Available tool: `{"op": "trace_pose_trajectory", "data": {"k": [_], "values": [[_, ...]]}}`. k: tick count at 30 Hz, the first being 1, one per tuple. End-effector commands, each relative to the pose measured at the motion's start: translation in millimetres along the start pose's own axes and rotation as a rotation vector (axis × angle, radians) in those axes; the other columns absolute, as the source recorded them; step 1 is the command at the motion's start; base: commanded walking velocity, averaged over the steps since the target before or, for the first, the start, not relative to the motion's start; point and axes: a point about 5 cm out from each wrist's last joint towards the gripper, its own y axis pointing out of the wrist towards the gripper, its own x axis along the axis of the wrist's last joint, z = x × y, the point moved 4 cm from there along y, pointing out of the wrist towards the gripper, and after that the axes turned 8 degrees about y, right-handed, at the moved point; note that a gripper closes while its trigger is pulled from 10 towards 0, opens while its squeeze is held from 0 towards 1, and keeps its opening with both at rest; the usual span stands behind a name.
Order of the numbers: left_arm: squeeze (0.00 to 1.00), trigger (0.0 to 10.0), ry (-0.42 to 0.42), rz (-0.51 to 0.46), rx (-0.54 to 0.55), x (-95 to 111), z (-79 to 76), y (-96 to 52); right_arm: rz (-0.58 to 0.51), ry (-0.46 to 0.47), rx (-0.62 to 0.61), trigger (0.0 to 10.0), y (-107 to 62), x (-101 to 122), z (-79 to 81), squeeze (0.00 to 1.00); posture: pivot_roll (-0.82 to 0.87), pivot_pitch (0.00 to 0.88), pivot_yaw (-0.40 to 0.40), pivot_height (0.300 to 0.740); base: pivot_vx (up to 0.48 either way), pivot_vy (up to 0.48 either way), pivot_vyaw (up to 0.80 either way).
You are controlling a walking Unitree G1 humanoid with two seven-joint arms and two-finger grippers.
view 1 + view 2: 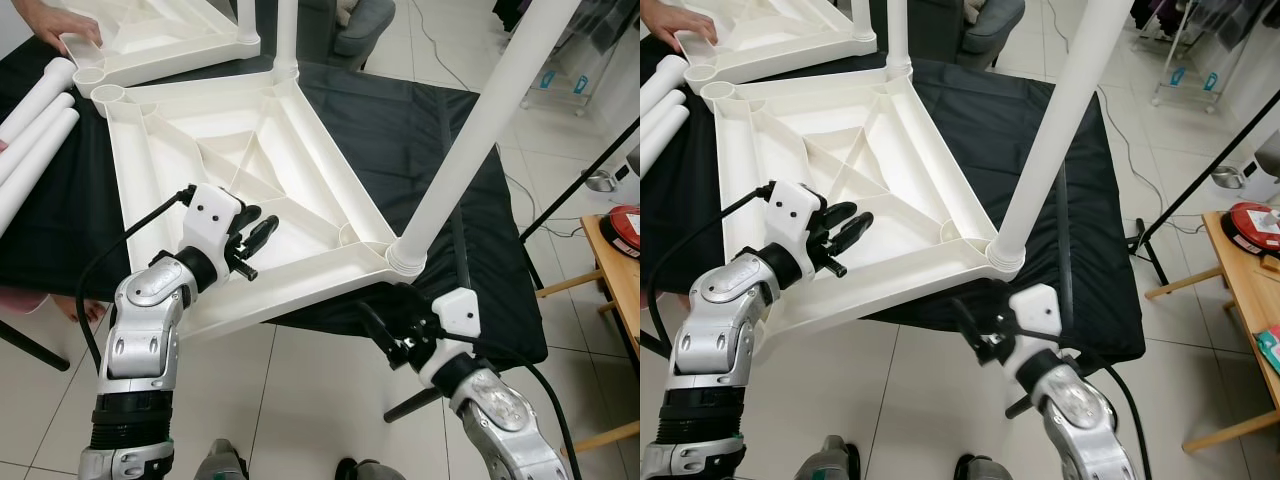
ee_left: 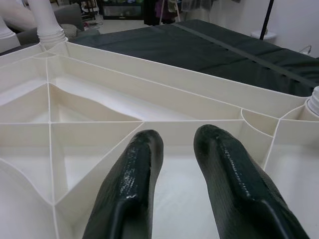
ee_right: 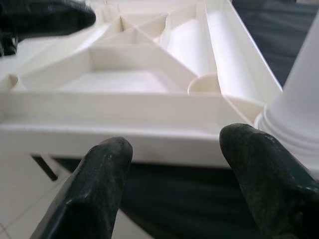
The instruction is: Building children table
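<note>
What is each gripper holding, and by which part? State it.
Nothing. The left gripper hovers open above the tabletop; the right gripper is open short of its edge, beside the leg.

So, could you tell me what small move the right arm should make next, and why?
Probably ease the right end effector forward and up to close on the tabletop's edge beside the leg. Its fingers are open and empty, just short of the tabletop edge, while the left end effector hovers over the ribs.

Left end effector reaches forward with fingers slightly parted, while the right end effector is raised, fingers spread.
</note>
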Motion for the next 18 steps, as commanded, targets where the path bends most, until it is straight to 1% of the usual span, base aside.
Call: {"op": "trace_pose_trajectory", "data": {"k": [1,3,4,5,6,8,9,11,12,13,14,15,16,17,18], "values": [[0.0,10.0,0.035,0.001,0.125,2.8,10.8,1.4,-0.006,0.008,0.005,10.0,7.6,0.6,4.6,0.0,0.17,0.112,-0.065,0.74,0.0,0.0,0.0],[0.0,10.0,0.035,0.001,0.125,2.8,10.8,1.4,-0.006,0.008,0.005,10.0,7.6,0.6,4.6,0.0,0.17,0.112,-0.065,0.74,0.0,0.0,0.0],[0.0,10.0,0.023,0.027,0.317,-1.8,25.1,-0.4,-0.034,0.002,-0.006,10.0,26.3,1.8,10.5,0.0,0.18,0.097,-0.073,0.74,0.0,0.0,0.0],[0.0,10.0,0.023,0.027,0.317,-1.8,25.1,-0.4,-0.034,0.002,-0.006,10.0,26.3,1.8,10.5,0.0,0.18,0.097,-0.073,0.74,0.0,0.0,0.0],[0.0,10.0,0.013,0.042,0.42,-4.8,31.5,-2.9,-0.042,-0.005,-0.013,10.0,35.7,0.7,12.9,0.0,0.18,0.094,-0.075,0.74,0.0,0.0,0.0],[0.0,10.0,0.013,0.042,0.42,-4.8,31.5,-2.9,-0.042,-0.005,-0.013,10.0,35.7,0.7,12.9,0.0,0.18,0.094,-0.075,0.74,0.0,0.0,0.0],[0.0,10.0,0.018,0.062,0.504,-7.5,36.9,-5.6,-0.046,-0.009,-0.017,10.0,42.9,-0.3,14.7,0.0,0.19,0.088,-0.079,0.74,0.0,0.0,0.0],[0.0,10.0,0.018,0.062,0.504,-7.5,36.9,-5.6,-0.046,-0.009,-0.017,10.0,42.9,-0.3,14.7,0.0,0.19,0.088,-0.079,0.74,0.0,0.0,0.0],[0.0,10.0,0.028,0.087,0.564,-11.0,40.9,-8.3,-0.048,-0.015,-0.004,10.0,49.8,-1.2,18.8,0.0,0.19,0.088,-0.079,0.74,0.0,0.0,0.0],[0.0,10.0,0.022,0.112,0.593,-16.0,44.3,-10.1,-0.034,-0.015,0.024,10.0,58.7,-5.1,26.1,0.0,0.2,0.084,-0.083,0.74,0.0,0.0,0.0],[0.0,10.0,0.022,0.112,0.593,-16.0,44.3,-10.1,-0.034,-0.015,0.024,10.0,58.7,-5.1,26.1,0.0,0.2,0.084,-0.083,0.74,0.0,0.0,0.0],[0.0,10.0,0.028,0.127,0.605,-18.4,46.8,-11.3,-0.016,-0.016,0.051,10.0,65.0,-8.8,32.4,0.0,0.2,0.084,-0.083,0.74,0.0,0.0,0.0],[0.0,10.0,0.028,0.127,0.605,-18.4,46.8,-11.3,-0.016,-0.016,0.051,10.0,65.0,-8.8,32.4,0.0,0.2,0.084,-0.083,0.74,0.0,0.0,0.0],[0.0,10.0,0.031,0.133,0.599,-18.8,49.4,-11.7,-0.001,-0.012,0.075,10.0,70.9,-11.9,38.6,0.0,0.2,0.084,-0.084,0.74,0.0,0.0,0.0],[0.0,10.0,0.031,0.133,0.599,-18.8,49.4,-11.7,-0.001,-0.012,0.075,10.0,70.9,-11.9,38.6,0.0,0.2,0.084,-0.084,0.74,0.0,0.0,0.0]]}}
